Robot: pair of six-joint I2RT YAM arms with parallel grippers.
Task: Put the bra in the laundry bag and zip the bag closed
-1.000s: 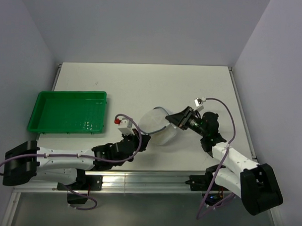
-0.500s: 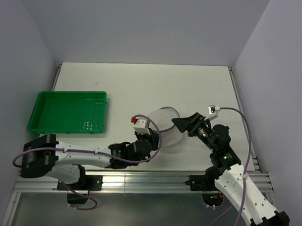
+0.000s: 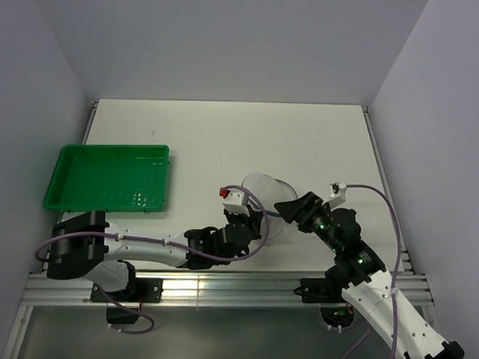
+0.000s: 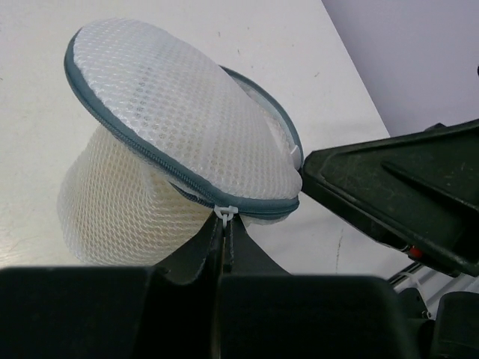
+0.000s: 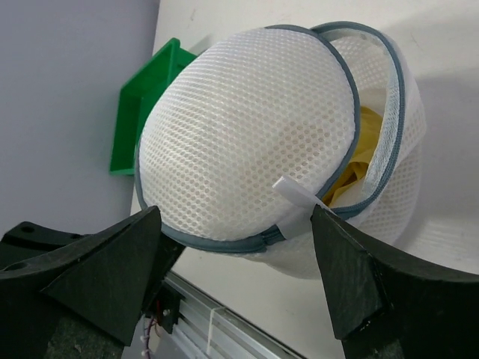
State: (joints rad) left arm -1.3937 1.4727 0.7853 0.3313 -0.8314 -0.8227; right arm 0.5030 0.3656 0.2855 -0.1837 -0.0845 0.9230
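Bra (image 5: 361, 146) sits inside the laundry bag (image 5: 247, 127), so you have only the gaping zip left to close, your left gripper (image 4: 224, 224) pinching the zipper pull (image 4: 225, 212) and your right gripper (image 5: 236, 213) spread wide facing the bag.

Mesh bag (image 5: 247, 127) seen between the spread fingers (image 5: 90, 277) of the right gripper (image 5: 236, 213).
The jaws are held wide apart, and the white bag is seen between and beyond the fingertips. Its grey-blue zipper trim is parted on the side toward the right finger, where the yellow bra (image 5: 363, 149) is exposed inside. A green tray (image 5: 138, 112) is seen well beyond the left finger.
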